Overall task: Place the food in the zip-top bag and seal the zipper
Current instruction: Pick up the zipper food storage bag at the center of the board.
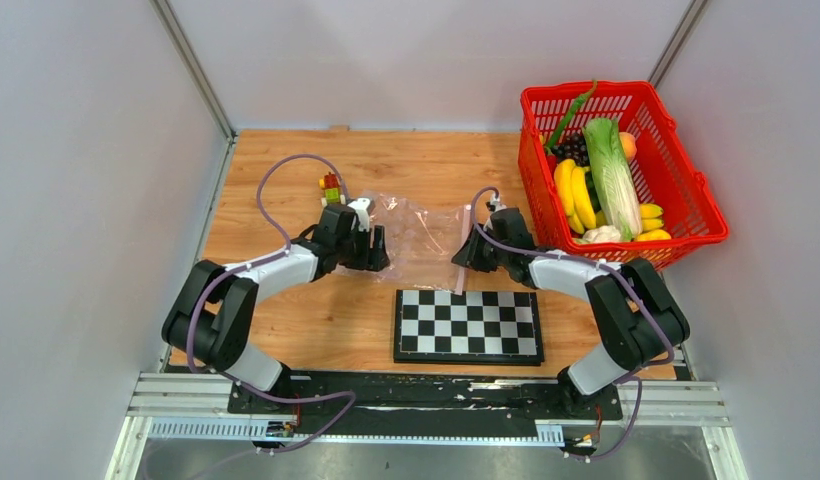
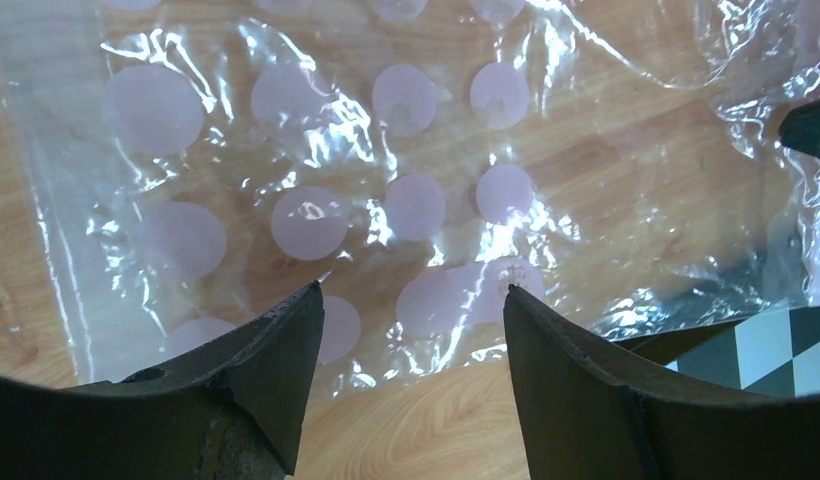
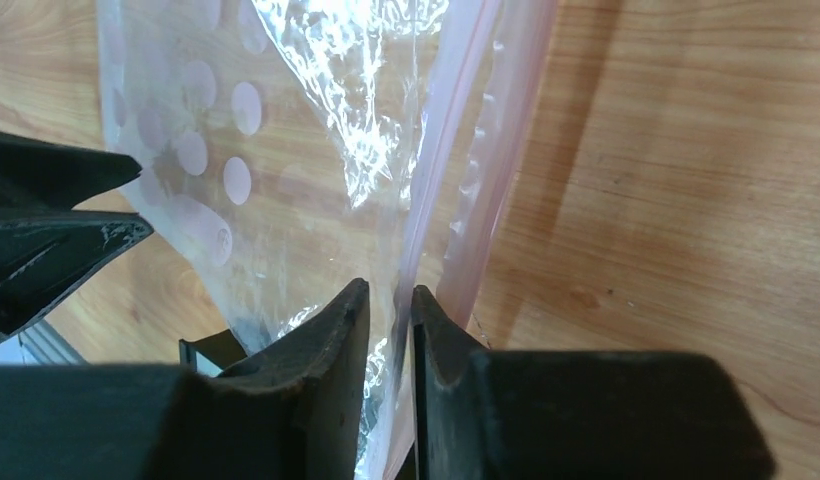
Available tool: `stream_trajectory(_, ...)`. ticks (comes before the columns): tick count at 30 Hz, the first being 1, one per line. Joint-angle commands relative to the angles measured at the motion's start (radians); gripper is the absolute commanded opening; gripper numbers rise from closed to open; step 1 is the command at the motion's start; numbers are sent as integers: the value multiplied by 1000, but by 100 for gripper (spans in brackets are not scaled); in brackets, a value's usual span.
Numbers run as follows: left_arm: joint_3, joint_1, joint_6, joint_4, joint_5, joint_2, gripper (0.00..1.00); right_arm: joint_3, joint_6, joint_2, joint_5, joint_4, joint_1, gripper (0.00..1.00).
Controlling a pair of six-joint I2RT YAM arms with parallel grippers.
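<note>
At frame centre, the right gripper [image 3: 390,310] pinches the zip-top bag [image 2: 426,190] beside its zipper [image 3: 486,170]; the left gripper [image 2: 411,320] stands spread, grasping nothing.

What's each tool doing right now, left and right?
Left tool: open, over the zip-top bag, holding nothing.
Right tool: nearly closed around the bag's pink zipper edge; a firm grip cannot be told.

clear dotted zip-top bag [image 1: 418,232] lies crumpled on the table, food [image 1: 598,180] in basket.

The zip-top bag [image 1: 416,235] lies behind the chessboard [image 1: 467,325], the basket [image 1: 686,190] holding food [image 1: 611,175] to its right.
</note>
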Motion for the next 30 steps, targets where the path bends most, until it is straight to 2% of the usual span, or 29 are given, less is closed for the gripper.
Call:
stream_trajectory(1, 4, -2, -14, 92, 25, 15, 72, -16, 43, -10, -54, 138, -1, 19)
stream_trajectory(4, -5, -2, -28, 115, 50, 15, 70, -17, 12, -34, -83, 147, -1, 5)
stream_trajectory(6, -1, -2, -38, 122, 72, 2, 70, -23, -25, -77, -92, 161, 0, 0)
stream_trajectory(13, 134, -2, -111, 92, 135, -110, 71, -63, -326, -255, -188, 230, 18, 0)
stream_trajectory(17, 247, -3, -170, 70, 165, -132, 72, -118, -431, -310, -225, 297, 32, 0)
stream_trajectory(21, 329, -30, -197, 64, 187, -133, 73, -169, -522, -376, -200, 362, 82, 0)
stream_trajectory(25, 382, -93, -195, 53, 167, -113, 72, -157, -615, -417, -122, 328, 157, 0)
stream_trajectory(30, 436, -167, -160, -33, 109, -86, 72, -144, -630, -430, -48, 305, 198, 0)
